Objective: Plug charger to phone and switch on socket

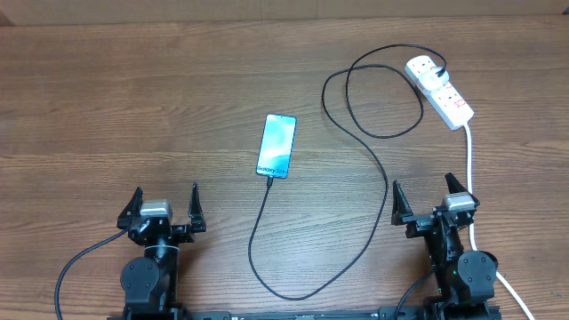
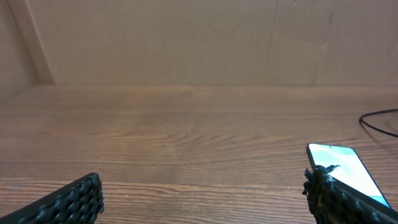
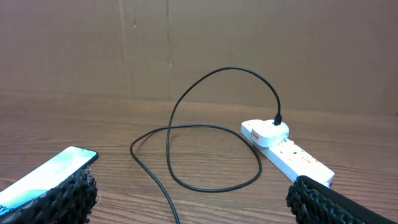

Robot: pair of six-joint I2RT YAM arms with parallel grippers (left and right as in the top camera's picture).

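Wood-grain table (image 1: 133, 98) fills my overhead view, with a brown cardboard wall behind it in both wrist views. The phone (image 1: 276, 146) lies screen-up and lit near the middle of the frame. The charger (image 1: 387, 182) meets its lower edge, sweeps down toward the bottom of the frame, then climbs and loops to its white plug (image 1: 427, 69), which sits in the socket (image 1: 449, 100) at the upper right. I cannot tell the red switches' position. The socket's thick cord (image 1: 468, 169) drops along the right side. The left gripper (image 1: 166, 200) sits at lower left and the right gripper (image 1: 424, 191) at lower right, both with fingers spread wide, holding nothing, well apart from phone and socket.
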